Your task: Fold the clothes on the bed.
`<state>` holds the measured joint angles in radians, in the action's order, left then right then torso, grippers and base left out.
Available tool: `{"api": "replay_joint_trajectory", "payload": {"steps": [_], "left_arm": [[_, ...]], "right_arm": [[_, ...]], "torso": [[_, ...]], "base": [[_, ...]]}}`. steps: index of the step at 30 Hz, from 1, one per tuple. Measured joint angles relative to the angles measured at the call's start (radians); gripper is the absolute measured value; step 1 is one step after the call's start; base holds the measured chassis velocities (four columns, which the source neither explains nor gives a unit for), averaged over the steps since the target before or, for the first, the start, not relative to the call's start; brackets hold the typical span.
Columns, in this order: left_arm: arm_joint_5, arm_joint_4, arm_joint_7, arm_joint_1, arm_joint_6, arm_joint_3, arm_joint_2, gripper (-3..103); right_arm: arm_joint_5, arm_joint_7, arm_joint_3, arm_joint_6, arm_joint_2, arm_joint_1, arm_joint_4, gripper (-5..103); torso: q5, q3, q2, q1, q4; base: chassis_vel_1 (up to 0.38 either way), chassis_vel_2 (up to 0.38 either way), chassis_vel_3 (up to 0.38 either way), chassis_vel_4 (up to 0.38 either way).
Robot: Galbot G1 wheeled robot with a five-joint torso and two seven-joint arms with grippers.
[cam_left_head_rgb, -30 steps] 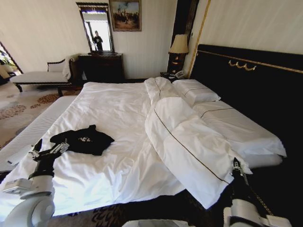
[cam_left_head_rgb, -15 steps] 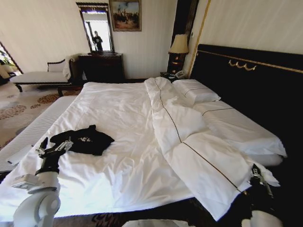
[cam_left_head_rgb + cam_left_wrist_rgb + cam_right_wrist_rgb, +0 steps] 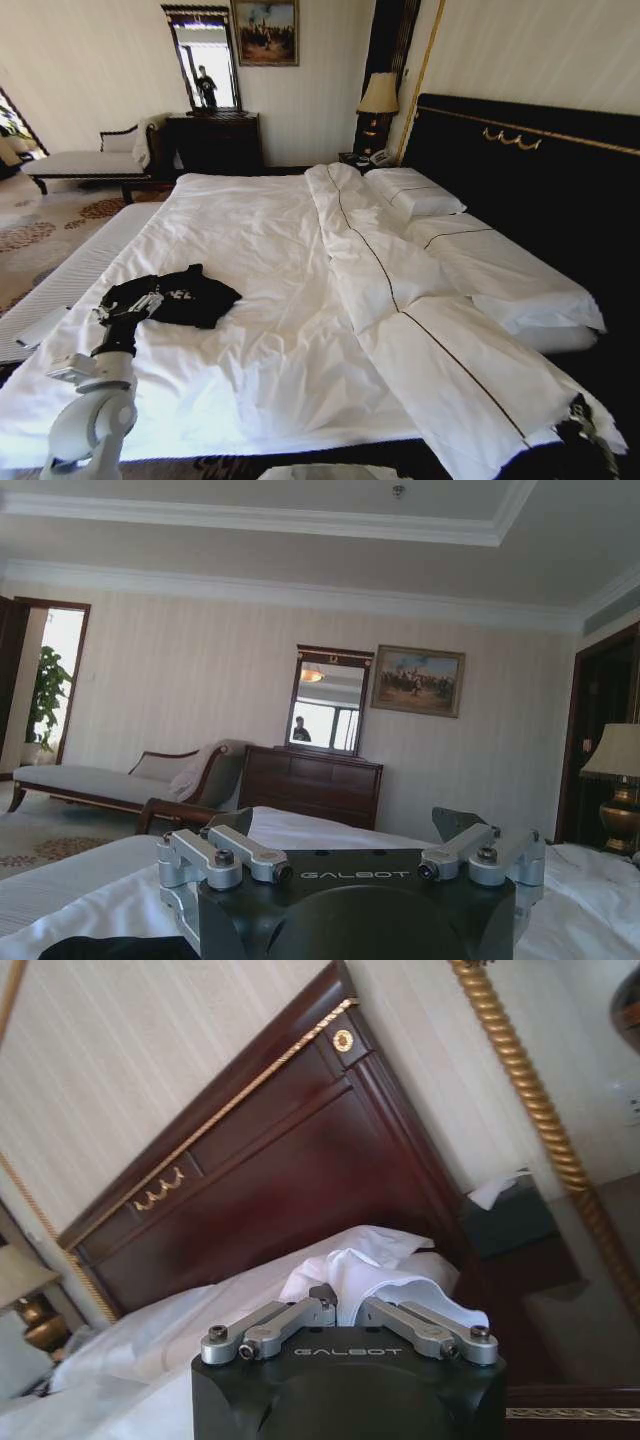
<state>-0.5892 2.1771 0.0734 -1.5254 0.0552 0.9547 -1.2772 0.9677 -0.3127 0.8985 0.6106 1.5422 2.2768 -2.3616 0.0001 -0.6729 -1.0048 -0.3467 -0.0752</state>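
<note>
Right gripper [image 3: 345, 1310] pinching the duvet [image 3: 450, 360] corner at the bed [image 3: 250, 260] edge
Left gripper [image 3: 128, 310] spread wide, near the black T-shirt [image 3: 185, 295]

My left gripper [image 3: 352, 865] stands with its fingers spread wide over the white bed [image 3: 110, 905], a scrap of black clothes [image 3: 115, 948] just beside it, dresser [image 3: 310, 788] and mirror [image 3: 328, 702] beyond
</note>
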Motion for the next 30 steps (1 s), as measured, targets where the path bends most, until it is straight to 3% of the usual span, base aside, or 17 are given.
{"api": "replay_joint_trajectory", "payload": {"steps": [15, 30], "left_arm": [[-0.014, -0.027, -0.001, 0.018, -0.001, -0.014, 0.021, 100], [-0.012, -0.066, -0.003, 0.041, -0.002, -0.027, 0.016, 100]], "right_arm": [[-0.103, -0.108, -0.047, 0.027, 0.046, 0.039, 0.096, 0], [-0.133, -0.216, -0.026, 0.007, 0.037, 0.023, 0.206, 0]], "torso": [[0.0000, 0.000, 0.000, 0.000, 0.0001], [0.0000, 0.000, 0.000, 0.000, 0.0001]], "base": [[0.000, 0.000, 0.000, 0.000], [0.000, 0.000, 0.000, 0.000]]}}
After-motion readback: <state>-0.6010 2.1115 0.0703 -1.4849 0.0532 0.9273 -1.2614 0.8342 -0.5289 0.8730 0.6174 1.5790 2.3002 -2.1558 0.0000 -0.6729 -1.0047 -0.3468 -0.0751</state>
